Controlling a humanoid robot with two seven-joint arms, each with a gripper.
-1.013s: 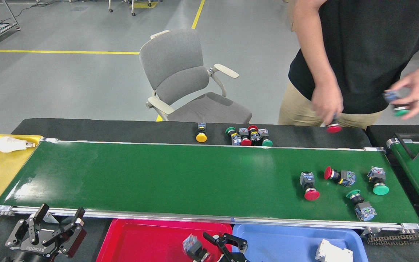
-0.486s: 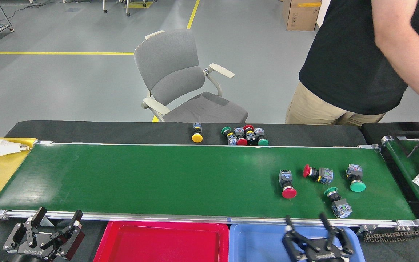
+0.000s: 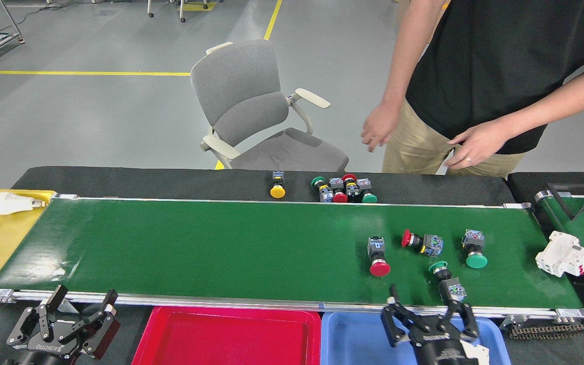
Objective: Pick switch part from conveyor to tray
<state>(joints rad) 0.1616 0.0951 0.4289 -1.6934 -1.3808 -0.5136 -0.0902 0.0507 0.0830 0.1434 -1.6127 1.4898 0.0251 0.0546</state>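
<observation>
Right claw (image 3: 426,301) open beside switch part (image 3: 447,282), green cap away.

head view | looks forward and down | conveyor (image 3: 251,248) runs crosswise nearby | single view only

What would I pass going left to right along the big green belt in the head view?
Bare belt first, then the red-capped switch → red switch lying sideways → green switch near the front rail → green-capped switch → white block at the conveyor end.
</observation>
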